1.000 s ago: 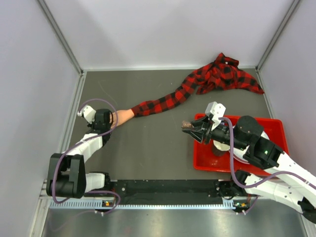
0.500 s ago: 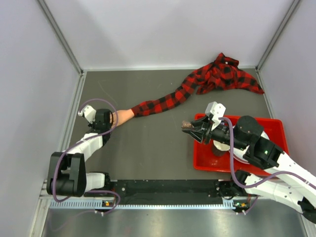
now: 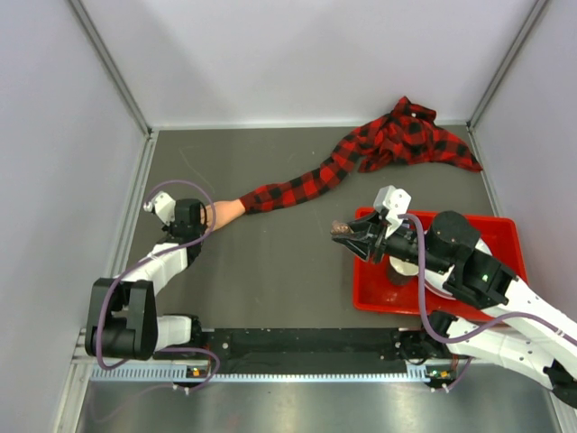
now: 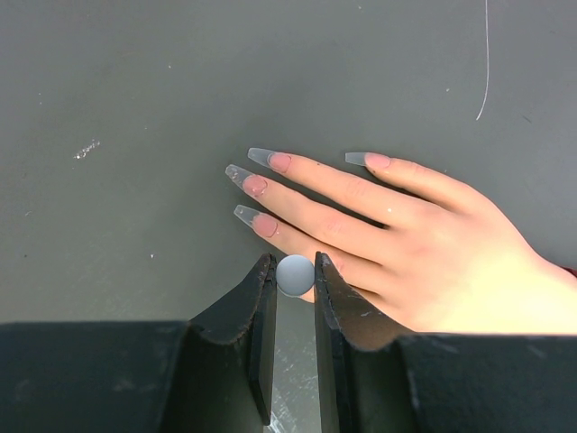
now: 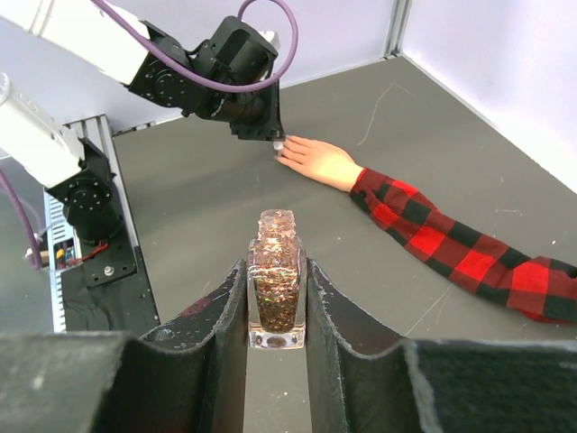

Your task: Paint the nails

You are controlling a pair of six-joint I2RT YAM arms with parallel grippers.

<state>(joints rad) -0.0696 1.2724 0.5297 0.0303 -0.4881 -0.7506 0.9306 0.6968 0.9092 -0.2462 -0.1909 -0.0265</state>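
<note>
**A:** So, a small grey knob [image 4: 295,275], likely the brush, is pinched by the left gripper [image 4: 294,260] just above the mannequin hand [image 4: 433,244], which is laid near the table's [image 3: 297,271] left edge. The nails [image 4: 269,161] seem unpainted.

**B:** Yeah, and the glitter bottle [image 5: 277,298] is clamped by the right gripper [image 5: 278,264] over the red tray's [image 3: 505,234] left rim. If it's tipped, polish gets spilled. Skin gets smeared if the brush is lowered off-target.

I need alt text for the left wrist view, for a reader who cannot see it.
The left gripper, its two black fingers shut on a small grey ball, hovers at the edge of a pale mannequin hand with long clear nails, lying flat on a dark grey table.
</note>
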